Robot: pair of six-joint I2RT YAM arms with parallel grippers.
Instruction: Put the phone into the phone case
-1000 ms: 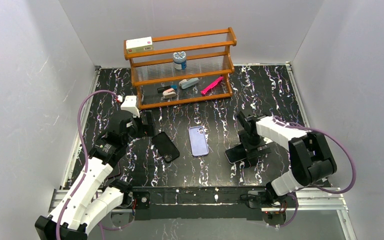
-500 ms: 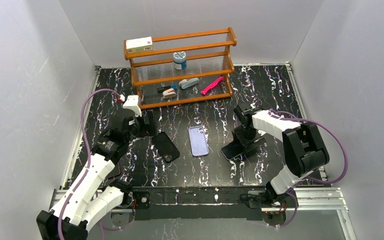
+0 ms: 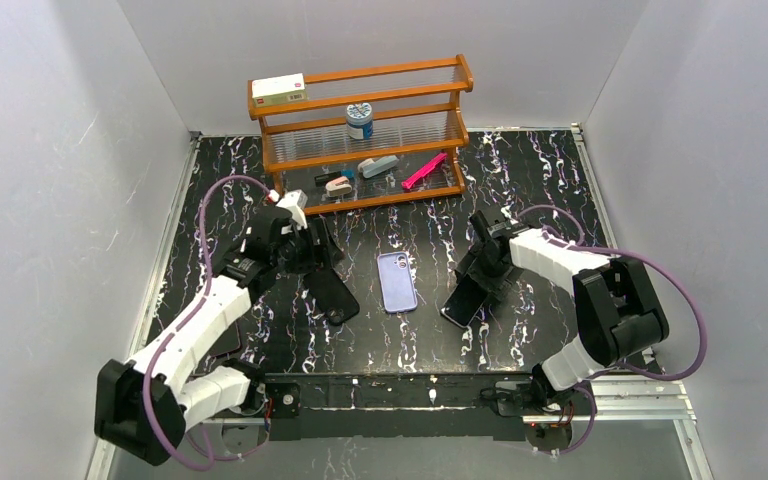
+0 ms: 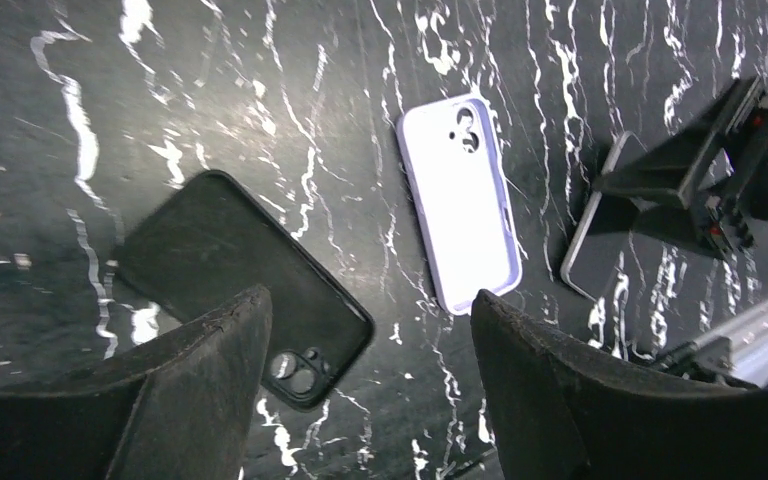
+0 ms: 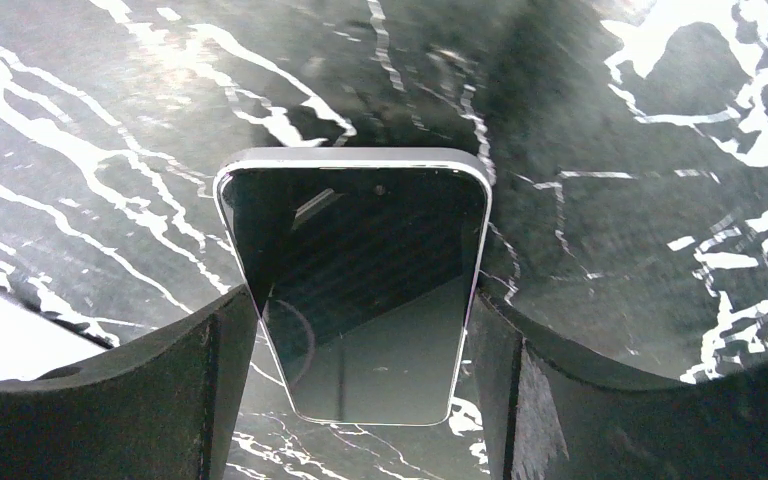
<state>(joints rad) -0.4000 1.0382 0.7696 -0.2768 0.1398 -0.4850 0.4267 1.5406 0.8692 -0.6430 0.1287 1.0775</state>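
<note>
Black white-veined tabletop (image 3: 560, 170) holds the matte black phone case (image 4: 240, 280) beneath the spread left gripper (image 4: 370, 305), while the right gripper (image 5: 360, 330) pinches the tilted, glossy dark silver-rimmed phone (image 5: 360, 270) by its slick edges, so it may slip.

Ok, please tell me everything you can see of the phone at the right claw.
The phone is slim, with rounded corners, a glossy dark reflective screen and a pale silver rim. The right claw grips its two long edges, one finger on each side. In the top view it is tilted, one end raised over the black white-veined table; whether the low end touches is unclear.
</note>
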